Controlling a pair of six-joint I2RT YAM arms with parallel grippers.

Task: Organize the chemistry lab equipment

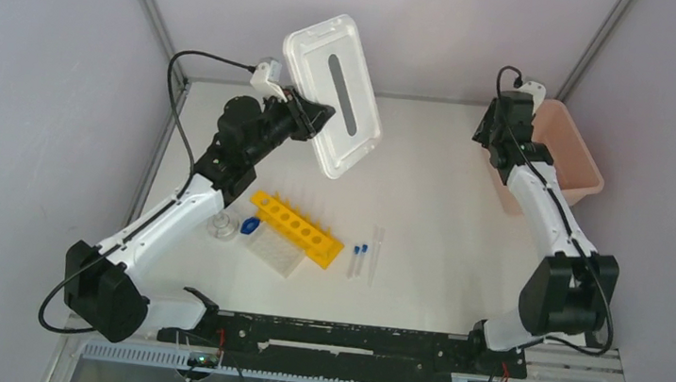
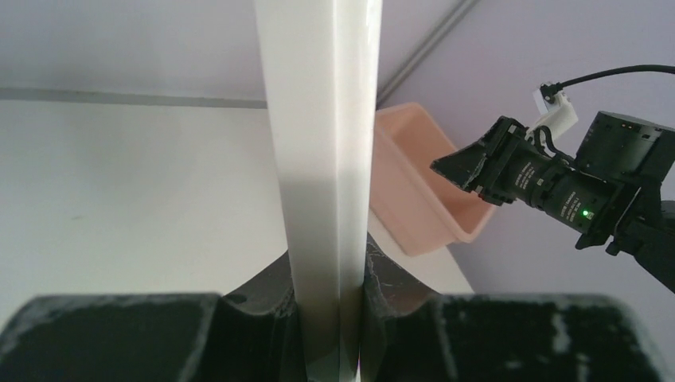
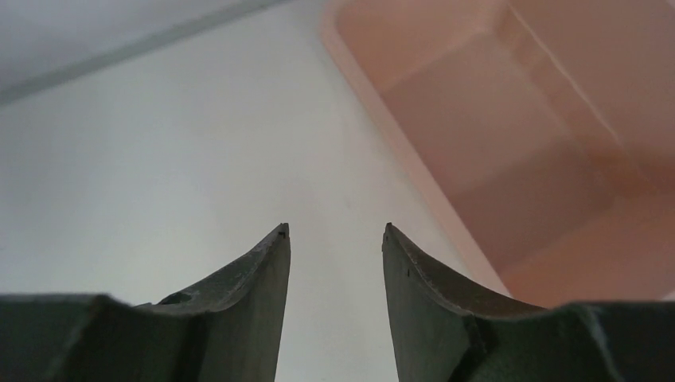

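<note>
My left gripper (image 1: 316,119) is shut on the edge of the white lid (image 1: 333,93) with a grey slot, holding it tilted in the air above the far left of the table. In the left wrist view the lid (image 2: 318,151) stands edge-on between the jaws of that gripper (image 2: 328,267). On the table lie the yellow tube rack (image 1: 297,228), the clear well plate (image 1: 273,252), small round glassware (image 1: 222,227), a blue-capped vial (image 1: 357,258) and a thin clear tube (image 1: 376,252). My right gripper (image 1: 490,134) (image 3: 336,232) hangs open and empty beside the pink box (image 1: 573,154).
The pink box (image 3: 525,119) sits open at the far right against the wall, and it also shows in the left wrist view (image 2: 414,183). Grey walls close in the table on three sides. A blue-capped item (image 1: 250,226) lies next to the rack.
</note>
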